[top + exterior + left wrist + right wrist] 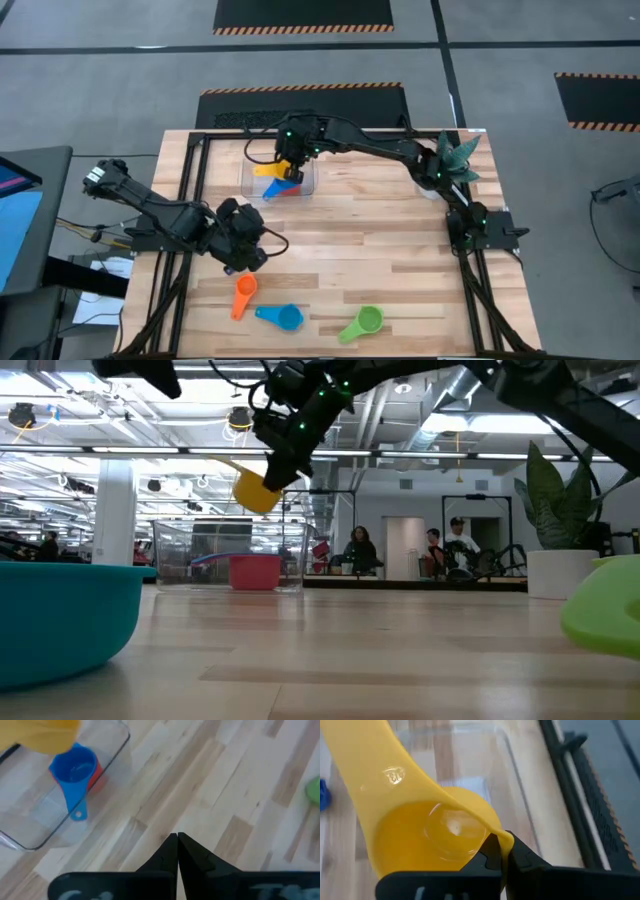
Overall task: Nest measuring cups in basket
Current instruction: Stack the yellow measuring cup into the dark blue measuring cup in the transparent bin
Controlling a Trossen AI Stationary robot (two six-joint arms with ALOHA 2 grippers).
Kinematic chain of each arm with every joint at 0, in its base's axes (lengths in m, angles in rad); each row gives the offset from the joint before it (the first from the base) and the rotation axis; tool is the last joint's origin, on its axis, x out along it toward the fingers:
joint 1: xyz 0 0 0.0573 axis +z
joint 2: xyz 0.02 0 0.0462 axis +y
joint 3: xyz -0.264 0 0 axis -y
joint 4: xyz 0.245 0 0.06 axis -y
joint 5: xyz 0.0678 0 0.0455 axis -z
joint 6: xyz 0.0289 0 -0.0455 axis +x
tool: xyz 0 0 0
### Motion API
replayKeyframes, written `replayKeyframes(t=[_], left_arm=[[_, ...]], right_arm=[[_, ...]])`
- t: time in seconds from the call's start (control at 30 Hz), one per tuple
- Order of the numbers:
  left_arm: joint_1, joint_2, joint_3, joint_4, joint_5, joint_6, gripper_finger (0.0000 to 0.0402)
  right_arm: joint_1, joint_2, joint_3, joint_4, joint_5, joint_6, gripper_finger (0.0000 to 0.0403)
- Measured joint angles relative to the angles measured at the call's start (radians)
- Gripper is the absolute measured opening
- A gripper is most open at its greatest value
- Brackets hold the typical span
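The clear basket (pixel 278 178) sits at the table's far side. Inside it a blue cup (pixel 73 767) is nested in a red cup (pixel 255 572). My right gripper (pixel 504 851) is over the basket, shut on a yellow cup (pixel 255 491) held above it. My left gripper (pixel 177 841) is shut and empty over bare wood, nearer the table's near left. Orange (pixel 243 293), light blue (pixel 283 316) and green (pixel 365 322) cups lie along the near edge. My right gripper pinches the yellow cup's bowl wall at its rim (pixel 506 839), one finger inside the bowl and one outside. The fingers come from above, slanting down. The cup is lifted clear above the basket, and its flat handle (pixel 367 757) points away from the fingers.
A white pot with a plant (pixel 447 165) stands at the far right corner. Black frame rails (pixel 190 200) run along the table's left, right and far sides. Bare wood (pixel 380 250) lies in the table's middle. People sit in the room beyond (pixel 360 550).
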Motion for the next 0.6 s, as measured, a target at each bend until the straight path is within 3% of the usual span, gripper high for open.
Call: replayKeyframes(t=[0.33, 0.6], left_arm=[[0.0, 0.005, 0.0, 0.093, -0.082, -0.006, 0.0], [-0.001, 0.005, 0.0, 0.111, -0.081, 0.021, 0.0]], right_arm=[[0.014, 0.047, 0.002, 0.044, 0.008, -0.05, 0.0006], [0.015, 0.047, 0.002, 0.108, 0.007, -0.098, 0.0006]])
